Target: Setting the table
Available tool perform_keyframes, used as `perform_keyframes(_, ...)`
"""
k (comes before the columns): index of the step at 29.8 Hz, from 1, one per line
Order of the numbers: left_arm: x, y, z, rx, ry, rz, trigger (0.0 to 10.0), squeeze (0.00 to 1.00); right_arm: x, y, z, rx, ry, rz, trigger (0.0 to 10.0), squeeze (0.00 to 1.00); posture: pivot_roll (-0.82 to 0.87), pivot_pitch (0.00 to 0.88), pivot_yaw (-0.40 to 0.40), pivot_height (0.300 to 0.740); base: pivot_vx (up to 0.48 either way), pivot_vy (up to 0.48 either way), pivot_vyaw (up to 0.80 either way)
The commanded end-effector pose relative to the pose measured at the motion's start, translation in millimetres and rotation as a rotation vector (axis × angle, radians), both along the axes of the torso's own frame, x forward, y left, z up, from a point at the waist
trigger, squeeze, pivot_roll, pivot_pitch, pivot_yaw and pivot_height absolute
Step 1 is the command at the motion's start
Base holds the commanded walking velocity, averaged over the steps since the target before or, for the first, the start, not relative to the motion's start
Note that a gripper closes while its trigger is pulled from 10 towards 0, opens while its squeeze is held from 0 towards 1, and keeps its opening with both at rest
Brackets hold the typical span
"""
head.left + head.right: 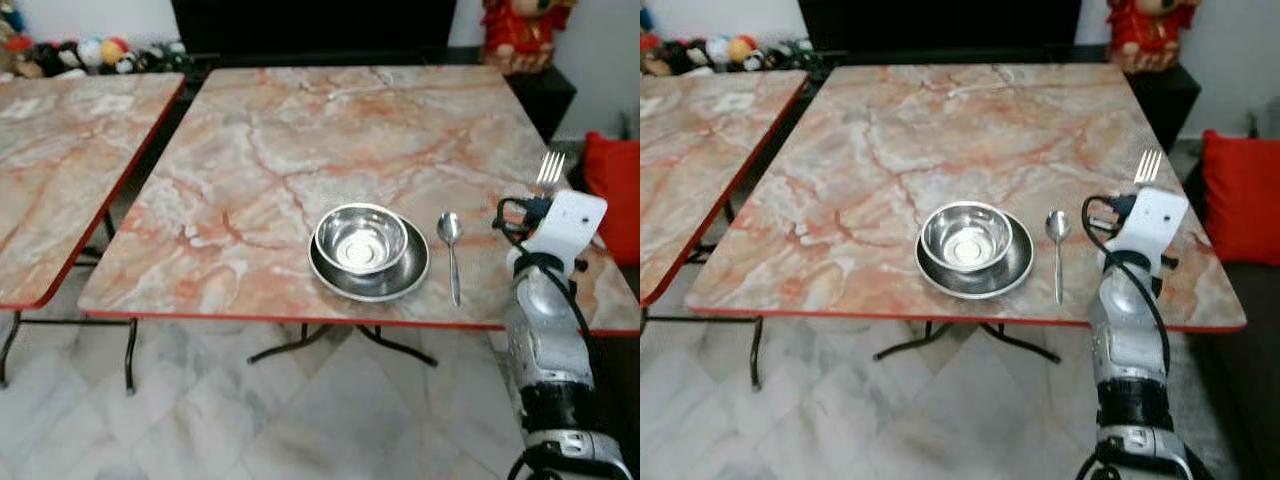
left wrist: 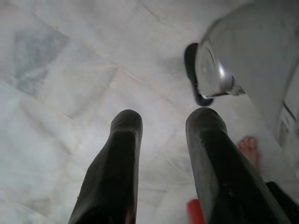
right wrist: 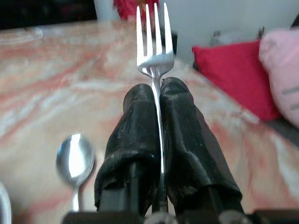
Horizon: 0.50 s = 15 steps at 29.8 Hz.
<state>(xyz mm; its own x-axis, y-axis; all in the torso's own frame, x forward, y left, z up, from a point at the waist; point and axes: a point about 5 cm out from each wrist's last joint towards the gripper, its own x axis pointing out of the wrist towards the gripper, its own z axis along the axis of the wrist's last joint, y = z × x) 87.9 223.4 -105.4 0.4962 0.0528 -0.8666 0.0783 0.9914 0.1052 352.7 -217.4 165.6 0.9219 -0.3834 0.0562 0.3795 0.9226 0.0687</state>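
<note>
At the lower right of the head view, the robot's silver right arm rises over the near edge of a marble-patterned table [image 1: 300,130]. Its right gripper [image 3: 159,100] has both black fingers pressed tight on the handle of a metal fork [image 3: 154,42], pinched just below the tines, which point up and away. In the head view the fork shows at right of centre, above the white wrist housing.

The fork looks light, rigid and smooth, so it will probably slide in the pads if the pinch slackens. A hold lower, near the middle of the handle, seems better balanced for laying it flat.

The left gripper [image 2: 163,154] hangs over pale floor tiles, fingers parted with nothing between them.

Just beyond the table's near edge, centre right, a steel bowl [image 1: 360,238] sits inside a shallow steel plate [image 1: 410,275]. A spoon [image 1: 451,250] lies just beside them on the right, bowl end away from the robot.

Farther back, a second marble table [image 1: 60,150] occupies the upper left and a red cushion [image 1: 615,190] the right edge.
</note>
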Motion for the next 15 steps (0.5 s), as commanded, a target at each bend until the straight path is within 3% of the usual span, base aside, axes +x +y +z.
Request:
perform_keyframes(1,-7.5,0.7,-1.9,0.001,0.029,0.004,10.0,0.00,2.1,-3.1,-2.6,0.022,0.022,-0.011,10.0,0.00,-0.09,0.111,0.060,0.740,0.000,0.000,0.00)
perform_keyframes(9,-6.4,0.8,-1.7,-0.002,0.028,0.000,10.0,0.00,10.1,-7.5,-11.3,0.048,0.108,0.009,10.0,0.00,-0.09,0.110,0.067,0.740,0.000,0.000,0.00)
perform_keyframes(15,-5.1,1.2,-1.2,-0.003,0.023,-0.003,10.0,0.00,12.0,0.1,-4.3,0.054,0.040,0.059,10.0,0.00,-0.09,0.112,0.069,0.740,0.040,0.000,0.00)
